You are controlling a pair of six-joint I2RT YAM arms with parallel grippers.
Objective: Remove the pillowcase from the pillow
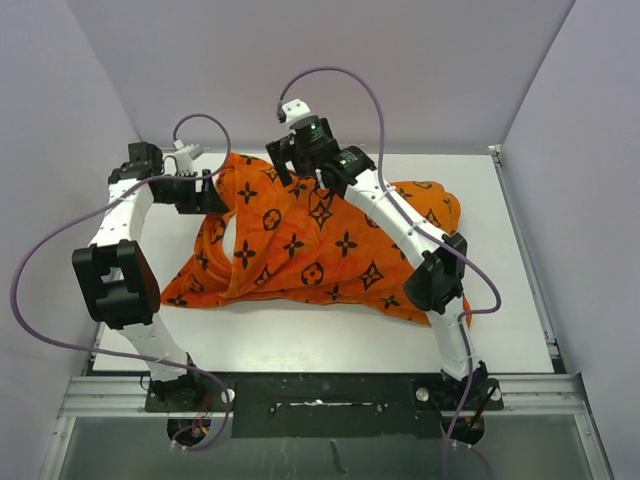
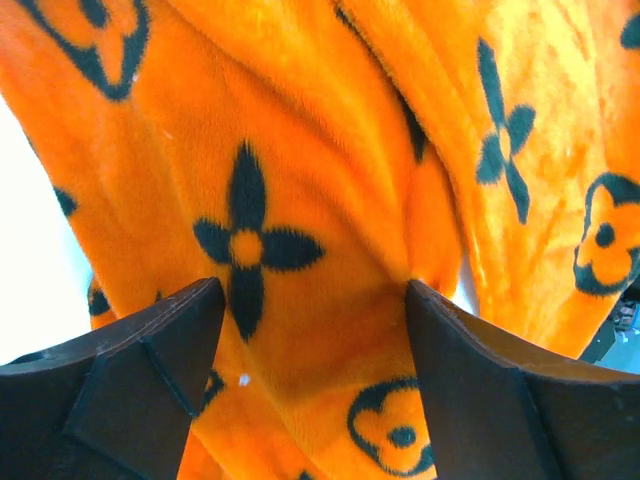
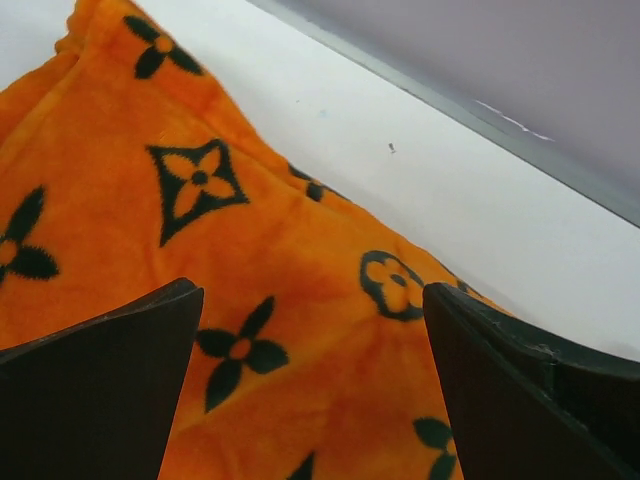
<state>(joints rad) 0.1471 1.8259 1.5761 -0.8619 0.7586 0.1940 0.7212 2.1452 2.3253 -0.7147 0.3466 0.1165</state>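
In the middle of the desk (image 1: 300,345) the pillowcase (image 1: 320,250) is spread with the pillow (image 1: 228,233) inside it, shown only as a white sliver at centre left. No grasp is judged made yet. The left fingers (image 1: 207,195), upper left, and the right fingers (image 1: 292,165), top centre, are still apart against the fabric with nothing gripped. Closing on cloth alone is called for next.
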